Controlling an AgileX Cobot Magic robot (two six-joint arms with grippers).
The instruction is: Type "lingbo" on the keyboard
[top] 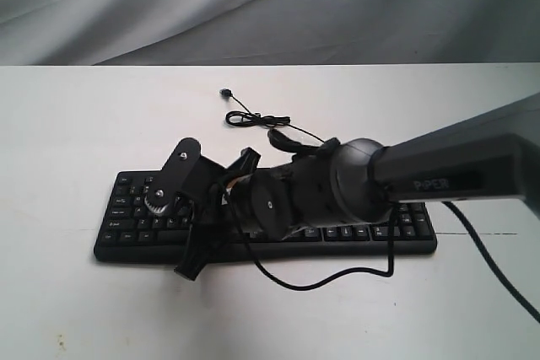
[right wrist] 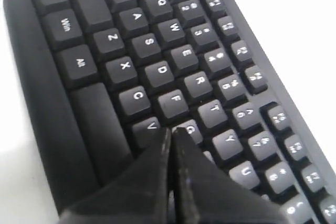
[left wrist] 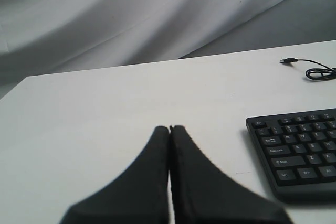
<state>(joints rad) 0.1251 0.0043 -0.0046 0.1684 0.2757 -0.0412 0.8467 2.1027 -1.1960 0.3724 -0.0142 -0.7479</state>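
Keyboard point(right wrist: 157, 72): stiff, light, may slide; I'd tap straight down, no grasp. R fingers point(right wrist: 142, 187) pressed together by G key point(right wrist: 191, 129); L fingers point(left wrist: 136, 187) same.

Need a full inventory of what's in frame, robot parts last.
keyboard: 1, black with white legends, middle of the table
thin cable: 1, black, loosely coiled on the table behind the keyboard, plug end free
table: 1, white, under everything
cloth backdrop: 1, grey, behind the table
right arm: 1, dark grey, reaching in over the keyboard
right gripper: 1, black, shut, tips at the V and G keys
left gripper: 1, black, shut, over bare table beside the keyboard's Ctrl end
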